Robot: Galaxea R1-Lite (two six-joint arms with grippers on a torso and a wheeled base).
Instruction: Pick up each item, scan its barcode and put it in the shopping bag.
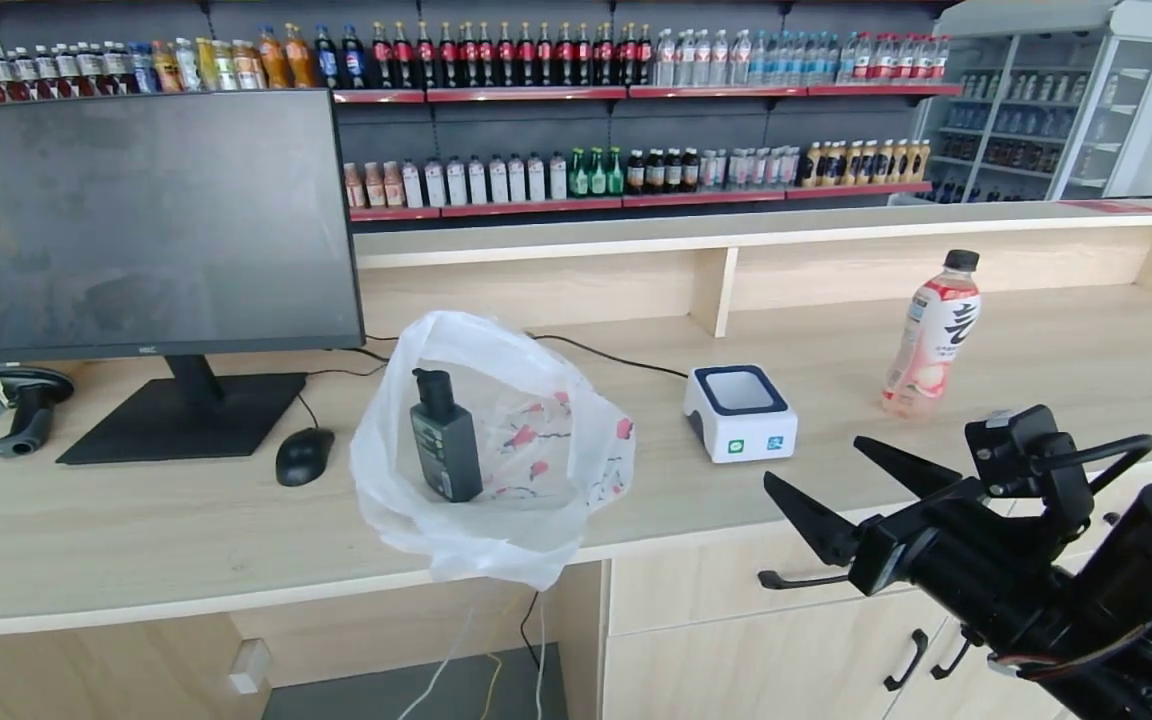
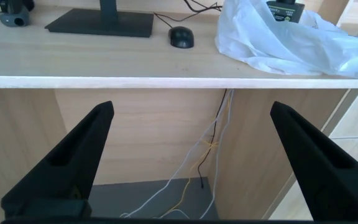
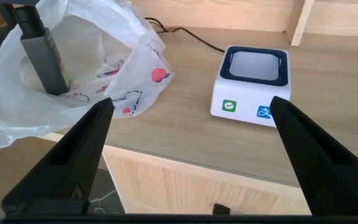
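Pink bottle (image 1: 933,335) is standing upright, right of and beyond the scanner (image 1: 739,412). Right gripper (image 1: 816,461) is hanging wide open and empty, nearer than the scanner. Left gripper (image 2: 191,109) is gaping wide too, low and left of it. Judgement: approaching level and closing mid-body is looking safest against toppling.

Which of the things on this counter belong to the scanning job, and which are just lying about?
Job:
pink drink bottle, not yet bagged
white scanner box
shopping bag
dark bottle, already standing in the bag

Lying about:
monitor
mouse
handheld scanner
stocked shelves behind
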